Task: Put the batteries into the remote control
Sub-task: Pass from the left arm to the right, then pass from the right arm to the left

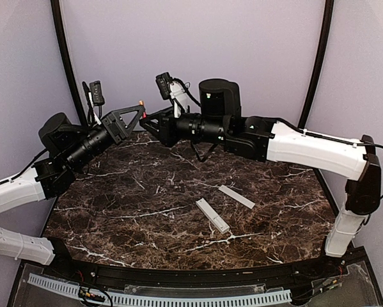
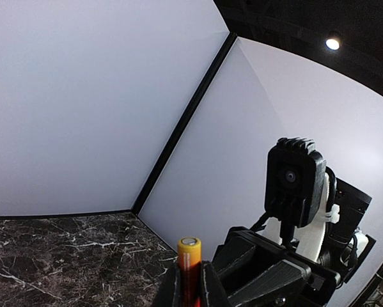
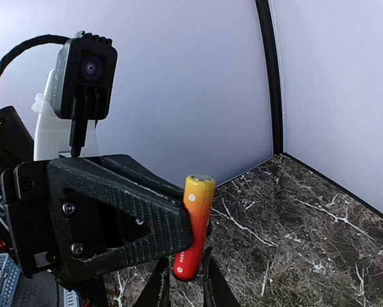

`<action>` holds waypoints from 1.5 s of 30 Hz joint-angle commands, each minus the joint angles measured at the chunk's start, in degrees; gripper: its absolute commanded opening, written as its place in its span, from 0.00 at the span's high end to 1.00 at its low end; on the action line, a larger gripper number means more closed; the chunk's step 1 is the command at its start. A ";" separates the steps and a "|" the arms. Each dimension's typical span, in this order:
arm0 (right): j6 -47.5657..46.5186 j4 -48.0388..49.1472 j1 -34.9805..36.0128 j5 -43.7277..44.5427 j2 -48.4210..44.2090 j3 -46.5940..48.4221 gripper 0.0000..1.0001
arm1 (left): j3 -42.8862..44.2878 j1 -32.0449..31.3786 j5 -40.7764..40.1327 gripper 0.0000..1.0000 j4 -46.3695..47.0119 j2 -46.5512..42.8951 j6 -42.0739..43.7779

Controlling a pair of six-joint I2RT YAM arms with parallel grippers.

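One red battery with a yellow top (image 2: 189,256) stands upright between the fingers of my left gripper (image 2: 190,284), which is shut on it. In the right wrist view the same battery (image 3: 194,224) has its lower end between the fingers of my right gripper (image 3: 183,288), which close on it. In the top view both grippers, left (image 1: 140,107) and right (image 1: 149,120), meet high above the back of the table. The white remote control (image 1: 212,215) lies on the marble right of centre, far below both. No other battery shows.
A thinner flat white strip (image 1: 236,197) lies just beyond the remote. The dark marble table (image 1: 146,204) has purple walls behind and at both sides. A slotted white rail (image 1: 159,297) runs along the near edge.
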 commanded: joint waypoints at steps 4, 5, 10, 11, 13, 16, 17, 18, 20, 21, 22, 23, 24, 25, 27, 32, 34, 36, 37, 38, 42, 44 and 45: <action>0.39 0.65 0.18 0.53 0.38 1.77 0.81 | -0.14 -1.36 -0.67 1.00 0.02 1.44 2.69; 0.45 0.65 0.19 0.53 0.32 1.78 0.82 | -0.32 -1.51 -0.85 1.00 -0.02 1.39 3.03; 0.62 0.98 0.17 1.30 -0.14 1.06 0.93 | -0.34 -2.02 -1.18 1.00 -0.25 1.35 3.92; 0.71 1.00 0.13 1.58 -0.39 0.83 0.94 | -0.32 -2.10 -1.24 1.00 -0.46 1.43 4.06; 0.78 1.09 0.02 2.10 -0.75 0.37 0.99 | -0.74 -2.17 -1.48 1.00 -0.65 1.49 4.27; 0.72 1.62 -0.18 3.04 -1.60 -0.87 1.00 | -1.15 -2.18 -2.24 1.00 -1.32 1.09 4.76; 0.72 1.84 -0.22 3.21 -1.85 -1.35 1.00 | -1.43 -2.18 -2.34 1.00 -1.50 0.99 4.91; 0.72 1.95 -0.37 3.32 -2.14 -1.76 1.00 | -1.55 -2.22 -2.48 1.00 -1.53 0.74 4.93; 0.59 2.01 -0.55 3.56 -2.48 -2.35 1.00 | -1.88 -2.23 -2.48 1.00 -1.46 0.50 4.84; 0.31 2.09 -0.66 3.52 -2.54 -2.71 1.00 | -2.03 -2.20 -2.46 1.00 -1.53 0.44 4.80; -0.10 2.21 -0.68 3.52 -2.67 -2.85 1.00 | -2.11 -2.25 -2.42 1.00 -1.54 0.39 4.83; -0.57 2.23 -0.73 3.52 -2.77 -3.02 1.00 | -2.17 -2.26 -2.63 0.94 -1.60 0.31 4.86; -1.08 2.19 -0.77 3.46 -2.82 -3.12 1.00 | -2.19 -2.17 -2.84 0.77 -1.71 0.29 4.87; -1.51 2.11 -0.76 3.37 -2.95 -3.14 1.00 | -2.19 -2.17 -3.22 0.69 -1.97 0.17 4.96; -2.04 1.62 -0.78 3.28 -3.02 -3.23 1.00 | -2.27 -2.20 -3.72 0.49 -2.11 -0.19 5.53; -3.54 0.70 -1.10 2.02 -4.32 -4.67 1.00 | -2.12 -2.23 -4.52 0.34 -2.63 -1.72 6.62; -5.80 -2.74 -1.40 0.96 -5.57 -4.90 1.00 | -1.42 -2.19 -3.83 0.33 -5.13 -2.55 6.90; -10.14 -9.35 -1.75 -0.77 -7.06 -4.40 1.00 | -0.41 -2.19 -2.06 0.33 -8.34 -3.71 7.93; -12.03 -13.50 -2.06 -1.61 -7.96 -4.18 1.00 | -0.07 -2.18 0.14 0.33 -9.47 -4.67 8.95; -13.95 -17.61 -2.52 -3.15 -8.86 -4.04 1.00 | 0.38 -2.18 1.66 0.32 -11.60 -5.27 12.72; -17.10 -31.96 -4.49 -9.93 -13.31 -5.16 1.00 | 1.03 -2.22 16.00 0.29 -22.02 -11.45 35.15; -18.43 -37.95 -4.59 -11.85 -14.27 -5.00 1.00 | 2.44 -2.18 17.91 0.28 -29.27 -12.70 44.14; -19.07 -40.82 -4.57 -12.18 -14.40 -4.61 1.00 | 4.24 -2.18 18.76 0.31 -32.77 -12.58 51.32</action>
